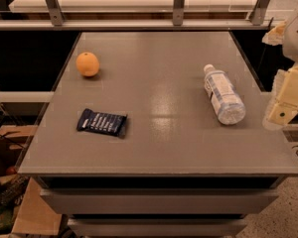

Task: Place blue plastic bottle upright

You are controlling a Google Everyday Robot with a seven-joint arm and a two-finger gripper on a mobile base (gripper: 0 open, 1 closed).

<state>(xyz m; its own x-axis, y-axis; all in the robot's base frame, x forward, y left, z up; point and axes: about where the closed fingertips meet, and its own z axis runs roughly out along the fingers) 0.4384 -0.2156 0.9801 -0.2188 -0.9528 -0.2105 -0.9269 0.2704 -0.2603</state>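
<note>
Smooth grey table [159,133] holds ribbed blue plastic bottle [223,95] lying flat; boxy gripper [284,103] beside it, state unclear

Single camera view. The desk [154,148] is seen from a raised position off its near edge. The line of sight is directed obliquely downward and toward the far edge, beyond which a metal rail [139,24] is framed along the top. The whole desk top is contained at moderate range; its front panels [159,200] are included below. The end effector [280,110] is caught at the right margin, just off the desk's right edge, near the blue plastic bottle [223,95].
</note>
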